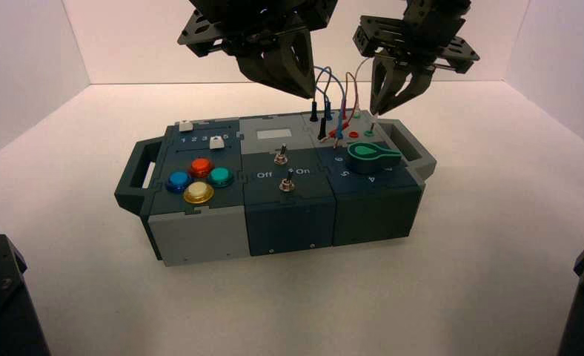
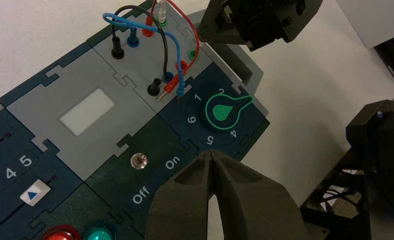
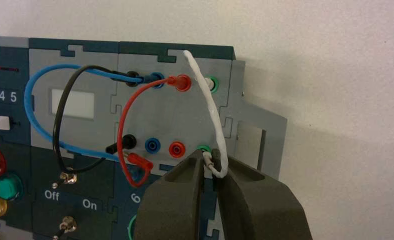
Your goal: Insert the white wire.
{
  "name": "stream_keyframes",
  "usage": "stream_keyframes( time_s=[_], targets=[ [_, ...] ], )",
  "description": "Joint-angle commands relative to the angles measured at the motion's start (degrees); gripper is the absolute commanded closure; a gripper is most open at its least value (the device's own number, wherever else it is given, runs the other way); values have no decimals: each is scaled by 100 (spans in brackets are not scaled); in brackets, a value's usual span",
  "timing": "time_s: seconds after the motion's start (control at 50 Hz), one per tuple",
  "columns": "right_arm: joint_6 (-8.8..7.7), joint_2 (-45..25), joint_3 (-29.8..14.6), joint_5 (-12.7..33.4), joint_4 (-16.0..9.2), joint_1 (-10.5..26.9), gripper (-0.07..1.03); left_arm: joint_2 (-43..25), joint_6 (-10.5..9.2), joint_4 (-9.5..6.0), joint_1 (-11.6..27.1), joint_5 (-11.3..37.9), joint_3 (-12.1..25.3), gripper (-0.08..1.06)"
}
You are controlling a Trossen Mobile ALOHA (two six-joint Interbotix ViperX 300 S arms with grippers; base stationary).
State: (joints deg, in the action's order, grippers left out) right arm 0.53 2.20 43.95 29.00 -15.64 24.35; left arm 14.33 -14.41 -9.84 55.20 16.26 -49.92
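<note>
The white wire [image 3: 212, 112] rises from the far green socket [image 3: 214, 84] at the box's right end and arches over to my right gripper [image 3: 208, 159]. That gripper is shut on the wire's free end, whose small metal pin sits between the fingertips just above the near green socket [image 3: 203, 148]. In the high view the right gripper [image 1: 380, 110] hangs over the box's back right corner. My left gripper [image 1: 306, 93] hovers shut and empty above the wire panel; its fingertips [image 2: 213, 154] meet over the back of the box near the black plugs.
Blue [image 3: 35, 115], black [image 3: 59, 125] and red [image 3: 121, 130] wires loop over the grey socket panel. A green knob [image 1: 370, 156] sits in front of the sockets, with two toggle switches [image 1: 281, 156] mid-box and coloured buttons [image 1: 200, 178] on the left. A handle [image 1: 415, 144] juts out on the right.
</note>
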Motion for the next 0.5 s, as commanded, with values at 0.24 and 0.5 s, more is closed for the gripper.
stream_keyframes(
  time_s=[0.24, 0.5],
  targets=[
    [0, -105, -114, -35, -44, 44, 99, 9, 26, 26, 9, -26, 149, 101],
    [9, -88, -79, -35, -79, 53, 99, 9, 26, 26, 9, -26, 158, 101]
  ],
)
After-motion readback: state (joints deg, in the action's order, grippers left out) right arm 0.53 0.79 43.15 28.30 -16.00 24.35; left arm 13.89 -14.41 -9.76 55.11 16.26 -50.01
